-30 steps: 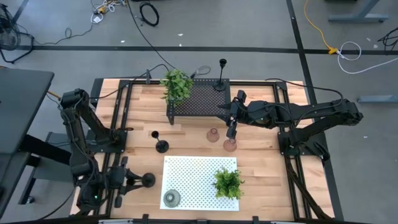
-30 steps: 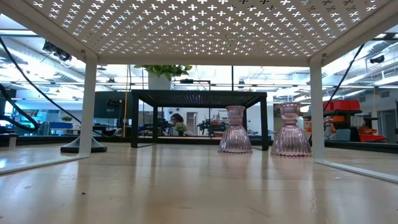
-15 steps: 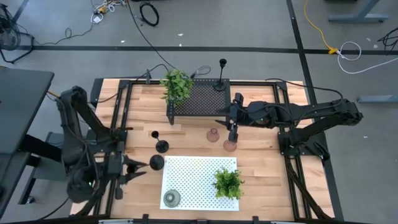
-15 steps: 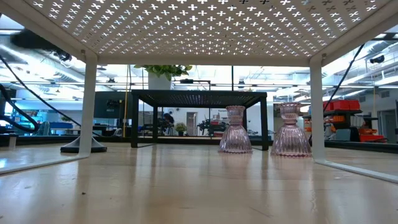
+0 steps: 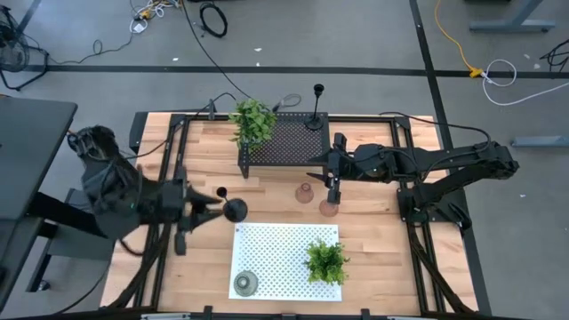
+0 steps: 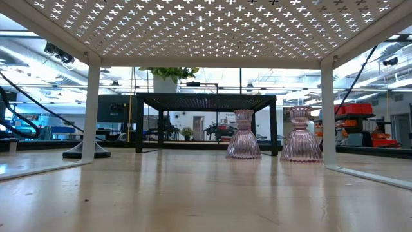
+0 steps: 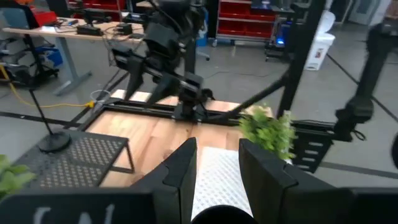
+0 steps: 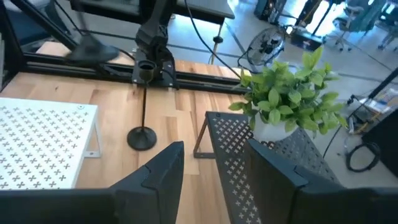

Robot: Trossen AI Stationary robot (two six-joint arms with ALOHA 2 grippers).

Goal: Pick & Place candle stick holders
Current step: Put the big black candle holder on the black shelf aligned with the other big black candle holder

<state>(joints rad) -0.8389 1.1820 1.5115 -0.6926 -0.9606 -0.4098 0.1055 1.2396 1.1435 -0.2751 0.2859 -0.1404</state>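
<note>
My left gripper [image 5: 212, 203] is at the table's left, shut on a slim black candle stick holder [image 5: 236, 211]. That holder is right beside a second black holder [image 8: 143, 99], which stands on its base on the wood. My right gripper [image 5: 331, 188] hangs open over two pink glass holders [image 5: 305, 193] [image 5: 329, 209], which stand on the table in front of the black mesh rack. A third black holder [image 5: 316, 108] stands on the black mesh rack [image 5: 284, 142]. An olive-green glass holder [image 5: 245, 284] sits on the white rack. My left gripper has the black holder between its two fingers, which point level toward the table's right edge. The holder's round base [image 5: 236, 211] shows just past the fingertips, lifted off the table. A round black part [image 7: 221, 214] sits far back between the fingers; the pinched part is hidden.
A white perforated rack [image 5: 267, 253] at the near middle carries a leafy plant [image 5: 326, 260]. Another plant [image 5: 252, 122] stands on the mesh rack's left end. In the low view the pink holders [image 6: 243, 135] [image 6: 299, 135] stand on the wood beyond the white rack's legs.
My left gripper has swung from the table's near left corner toward the far edge and the right, carrying the black holder up to the standing black holder. The carried holder has stayed in the fingers, clear of the table.
</note>
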